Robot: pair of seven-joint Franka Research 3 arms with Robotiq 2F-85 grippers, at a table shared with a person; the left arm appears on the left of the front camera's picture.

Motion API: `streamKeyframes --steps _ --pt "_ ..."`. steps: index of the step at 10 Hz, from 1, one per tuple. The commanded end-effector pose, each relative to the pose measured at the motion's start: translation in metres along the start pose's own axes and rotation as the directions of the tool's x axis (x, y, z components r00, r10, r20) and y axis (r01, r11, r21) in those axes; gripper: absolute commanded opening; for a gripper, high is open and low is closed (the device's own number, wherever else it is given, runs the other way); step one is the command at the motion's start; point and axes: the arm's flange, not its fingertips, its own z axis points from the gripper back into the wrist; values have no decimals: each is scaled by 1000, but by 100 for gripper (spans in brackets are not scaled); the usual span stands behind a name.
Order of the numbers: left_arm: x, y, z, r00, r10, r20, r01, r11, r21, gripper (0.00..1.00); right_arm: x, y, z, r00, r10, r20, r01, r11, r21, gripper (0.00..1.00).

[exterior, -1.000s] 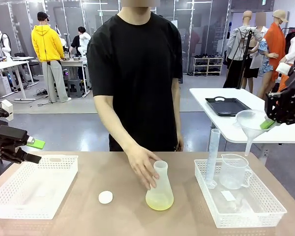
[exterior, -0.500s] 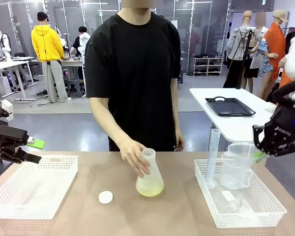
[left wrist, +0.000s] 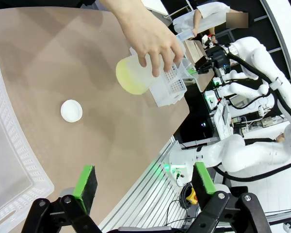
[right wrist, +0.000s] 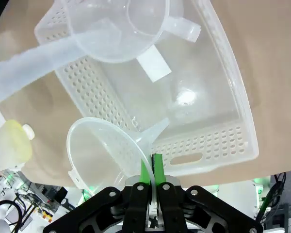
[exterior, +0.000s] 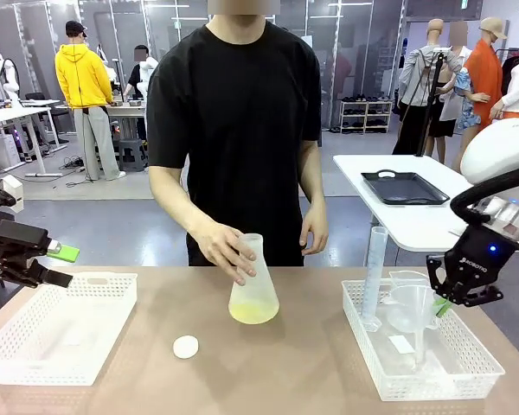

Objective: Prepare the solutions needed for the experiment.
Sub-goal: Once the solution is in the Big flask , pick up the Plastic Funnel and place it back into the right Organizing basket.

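A hand [exterior: 221,246] wraps the flask [exterior: 259,290] holding the solutions [exterior: 253,313], cap [exterior: 186,347] lying nearby.

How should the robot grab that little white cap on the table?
Probably across its round rim, straight down from above: the cap lies flat and low on the table, with open space around it, leaving little for a sideways pinch.

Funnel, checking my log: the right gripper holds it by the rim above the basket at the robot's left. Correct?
No. The right gripper holds the funnel by the rim above the basket at the robot's right, the one with the measuring cylinder, as the front view shows.
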Motion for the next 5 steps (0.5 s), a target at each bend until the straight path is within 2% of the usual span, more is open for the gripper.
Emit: streamKeyframes --steps 1,5 --pt "2 0 -2 1000 -17 17 17 999 -27 100 12 12 -8 998 -63 1 63 997 -51 2" --pt "2 0 -2 1000 -17 17 17 999 -27 100 18 19 -30 984 -170 -42 163 977 -138 2"
